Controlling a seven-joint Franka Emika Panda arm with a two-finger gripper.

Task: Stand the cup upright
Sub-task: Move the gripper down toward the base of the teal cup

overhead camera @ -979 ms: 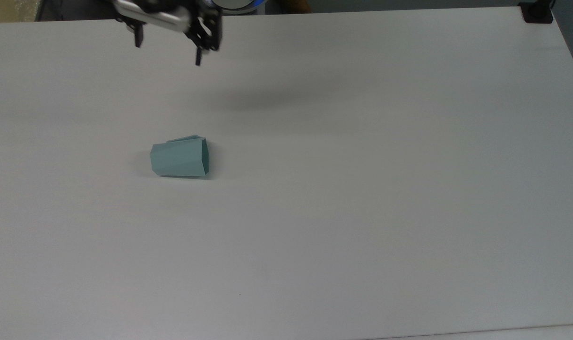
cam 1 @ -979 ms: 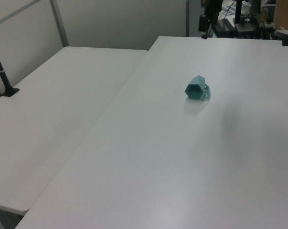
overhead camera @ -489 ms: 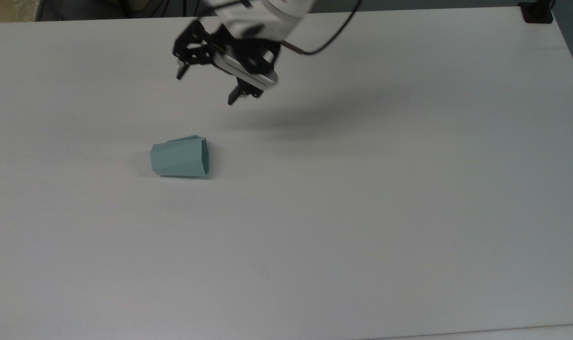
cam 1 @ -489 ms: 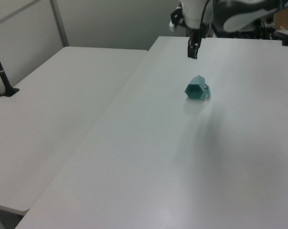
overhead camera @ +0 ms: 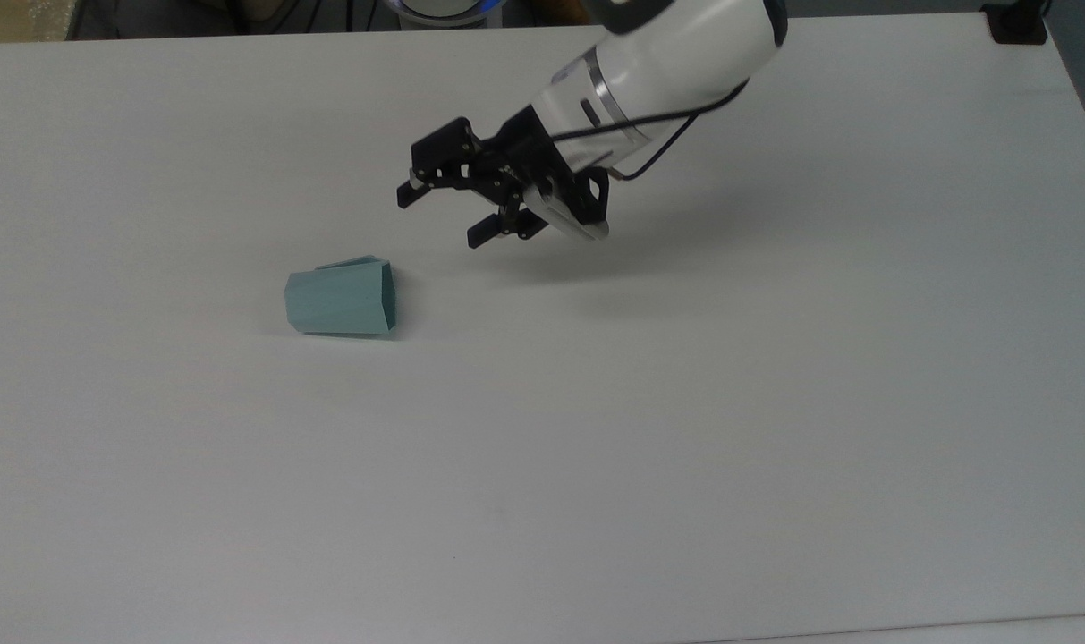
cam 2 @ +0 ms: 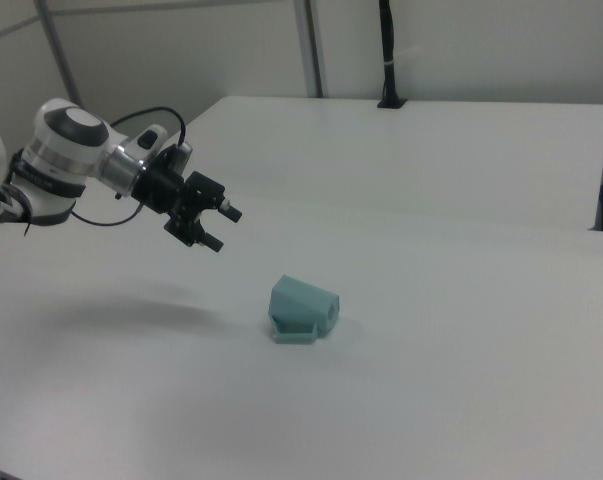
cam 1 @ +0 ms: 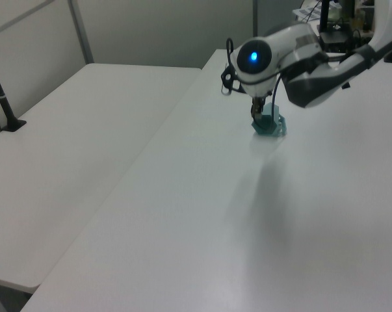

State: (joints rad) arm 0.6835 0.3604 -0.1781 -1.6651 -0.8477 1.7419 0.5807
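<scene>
The pale teal faceted cup (overhead camera: 341, 299) lies on its side on the white table (overhead camera: 685, 402), its wide mouth toward the top view's right and its narrow base toward the top view's left. In the right view the cup (cam 2: 301, 310) rests with its handle flat on the table. My gripper (overhead camera: 441, 215) hangs above the table up and to the right of the cup in the top view, open, with nothing between its fingers. It also hovers left of the cup in the right view, gripper (cam 2: 224, 228). In the left view the arm partly covers the cup (cam 1: 271, 125).
A second white table (cam 1: 65, 169) adjoins on the left view's left. A black clamp (overhead camera: 1014, 25) sits at the table's far right corner in the top view. A black post (cam 2: 388, 60) stands on the far table in the right view.
The arm has swung from the top view's upper left toward the right and lower, bringing the open gripper closer to the cup's mouth side. The cup has not moved.
</scene>
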